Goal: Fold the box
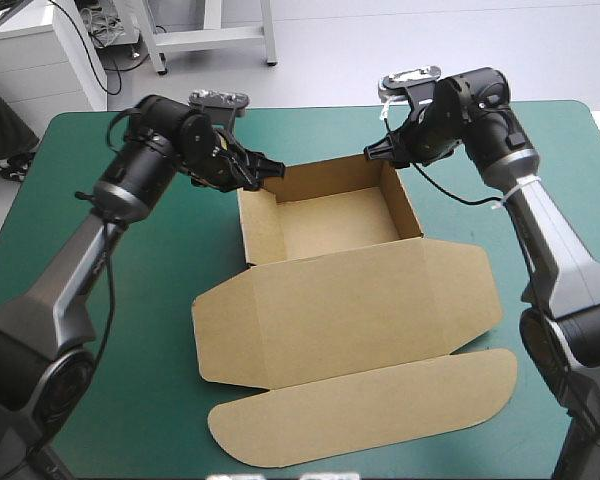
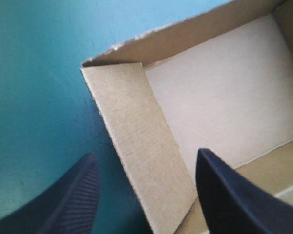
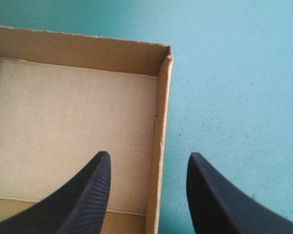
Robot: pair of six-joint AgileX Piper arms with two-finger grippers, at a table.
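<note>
High view. Box (image 1: 280,235) sits mid-table on the teal-green cover (image 1: 120,400). Far half is a tray with walls up; lid (image 1: 350,300) lies flat toward the near edge, with its rounded flap (image 1: 370,405) nearest. Left gripper (image 1: 268,170) is at the tray's far left corner and right gripper (image 1: 374,153) at the far right corner, both well above the rim. Nothing else on the table.

Left wrist view. Fingers apart, holding nothing. They straddle the left wall (image 2: 141,146): one finger is over the cover outside, the other over the tray floor. The wall shows a broad face. Cannot tell whether it leans inward or stands true.

Right wrist view. Fingers apart, holding nothing. The right wall (image 3: 159,141) runs between them, a little nearer the outer finger. The inner finger hangs over the floor, the outer one over the cover. The far corner looks square and tucked.

Step in hand, as I judge it: pinching the two side walls to set them firm before the lid is dealt with. To do it well:
- Centre each wall between the fingers first.
- Come straight down, so neither finger lands on the wall's top edge.
- Close both sides together, so the tray does not skate across the cover.
- Squeeze lightly; a hard pinch could crease the board or pull a tuck loose.
</note>
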